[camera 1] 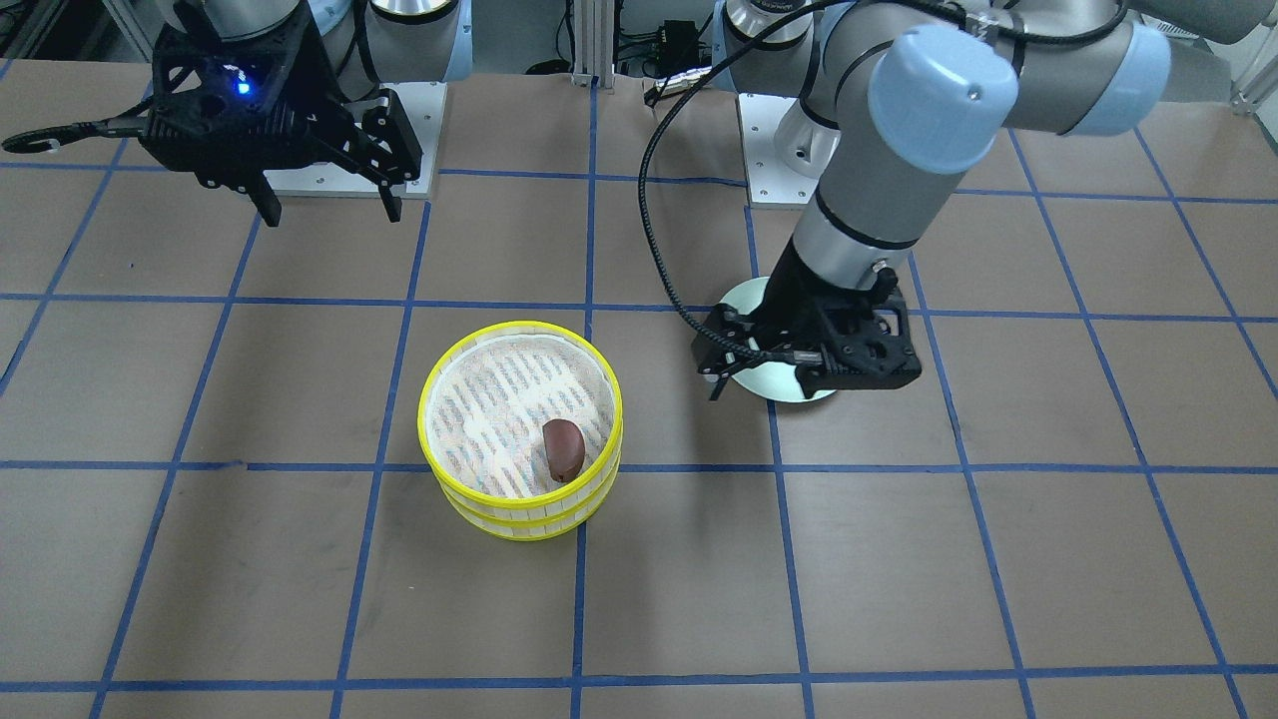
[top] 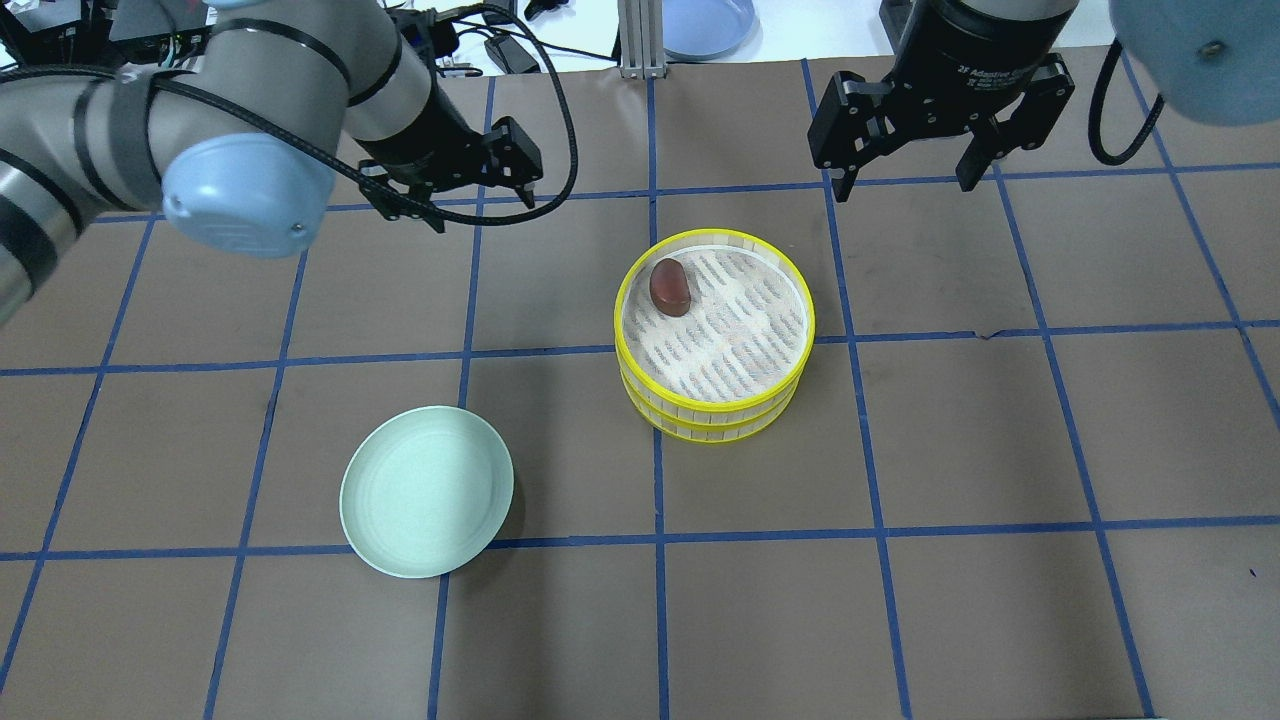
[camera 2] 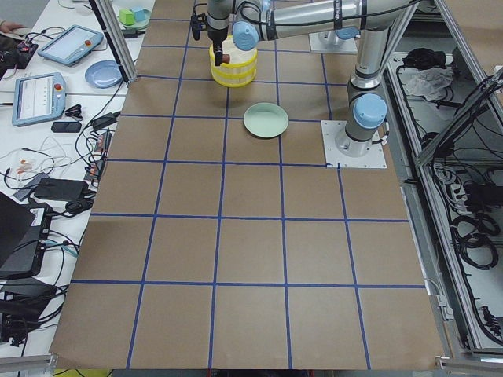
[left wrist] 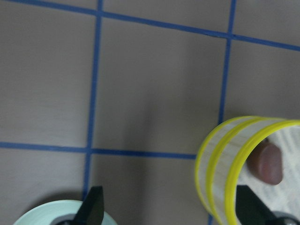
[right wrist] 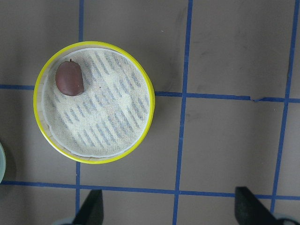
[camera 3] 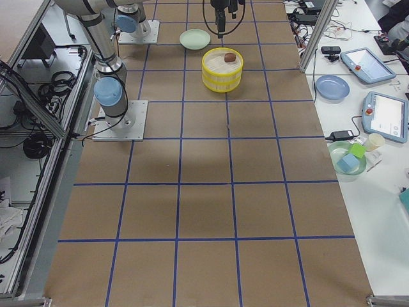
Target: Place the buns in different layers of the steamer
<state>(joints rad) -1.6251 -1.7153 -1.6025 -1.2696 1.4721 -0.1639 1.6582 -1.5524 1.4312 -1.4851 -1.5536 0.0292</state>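
The steamer (top: 712,418) stands mid-table as two stacked yellow-rimmed layers. The dark reddish-brown bun (top: 670,287) lies on the top layer's slatted base near its rim; it also shows in the front view (camera 1: 563,449) and the right wrist view (right wrist: 69,78). The cream bun is hidden or out of view. My left gripper (top: 480,215) is open and empty, above the table to the left of the steamer (left wrist: 215,164). My right gripper (top: 905,188) is open and empty, raised beyond the steamer's far right side.
A pale green plate (top: 427,492) lies empty to the near left of the steamer; in the front view my left gripper (camera 1: 759,377) hangs in front of it. A blue plate (top: 705,25) sits on the desk past the table's far edge.
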